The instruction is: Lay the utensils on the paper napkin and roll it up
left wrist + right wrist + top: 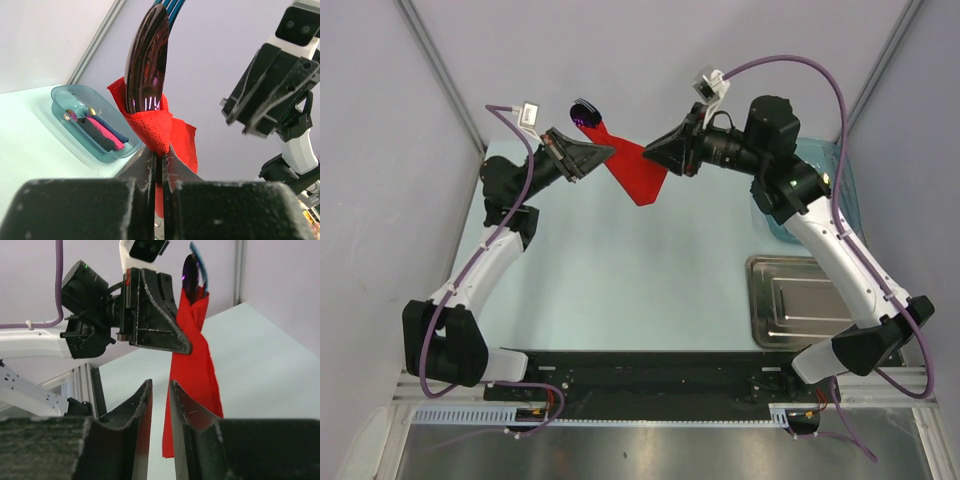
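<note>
My left hand (161,156) is clamping the dimpled red napkin (155,127) above the counter (620,280), its folds cupping a glossy purple spoon (147,65) and a slim blue utensil (174,9). My right hand (160,390) is hovering beside it, fingers slightly apart, empty.

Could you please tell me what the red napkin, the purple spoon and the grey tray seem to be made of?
The red napkin: matte, dimpled embossing, soft folds; probably paper, possibly non-woven. The purple spoon: mirror-glossy with sharp reflections; likely coated metal, perhaps plastic. The grey tray: dull silver sheen with pressed rim; probably stainless steel.
</note>
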You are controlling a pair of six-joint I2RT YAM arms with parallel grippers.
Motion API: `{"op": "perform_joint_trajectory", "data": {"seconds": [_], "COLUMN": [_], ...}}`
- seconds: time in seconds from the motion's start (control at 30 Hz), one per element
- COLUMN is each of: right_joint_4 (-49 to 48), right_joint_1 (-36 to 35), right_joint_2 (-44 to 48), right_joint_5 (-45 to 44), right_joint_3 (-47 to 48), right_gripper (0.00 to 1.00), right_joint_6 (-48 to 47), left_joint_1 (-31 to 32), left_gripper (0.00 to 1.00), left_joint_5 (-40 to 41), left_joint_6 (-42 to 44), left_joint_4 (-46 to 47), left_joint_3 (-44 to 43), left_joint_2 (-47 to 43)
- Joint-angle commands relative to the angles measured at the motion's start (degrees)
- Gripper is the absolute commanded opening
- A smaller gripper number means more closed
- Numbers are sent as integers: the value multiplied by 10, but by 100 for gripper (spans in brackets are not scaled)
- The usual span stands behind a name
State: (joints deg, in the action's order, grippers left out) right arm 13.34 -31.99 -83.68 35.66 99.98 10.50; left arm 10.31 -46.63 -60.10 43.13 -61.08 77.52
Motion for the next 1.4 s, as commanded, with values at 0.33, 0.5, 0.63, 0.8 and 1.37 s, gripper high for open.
{"op": "perform_joint_trajectory", "data": {"seconds": [0.33, 0.5, 0.63, 0.8, 1.37], "right_joint_4": [1, -9, -19, -24, -46], "right_joint_1": [-37, -28, -28, -27, -36], "right_joint_2": [-28, -36, -39, -43, -62], "right_joint_5": [-6, 10, 26, 24, 37], "right_joint_3": [-43, -45, -50, -48, -58], "right_gripper": [36, 45, 52, 61, 64], "right_joint_6": [-99, -96, -87, -82, -56], "left_joint_1": [-1, 6, 8, 8, 12], "left_gripper": [0, 0, 0, 0, 0], "left_joint_5": [-8, -23, -29, -36, -47], "left_joint_6": [-23, -26, -28, -32, -53], "left_joint_4": [30, 46, 52, 62, 87], "left_joint_3": [-22, -18, -15, -13, -11], "left_joint_2": [-14, -17, -18, -18, -19]}}
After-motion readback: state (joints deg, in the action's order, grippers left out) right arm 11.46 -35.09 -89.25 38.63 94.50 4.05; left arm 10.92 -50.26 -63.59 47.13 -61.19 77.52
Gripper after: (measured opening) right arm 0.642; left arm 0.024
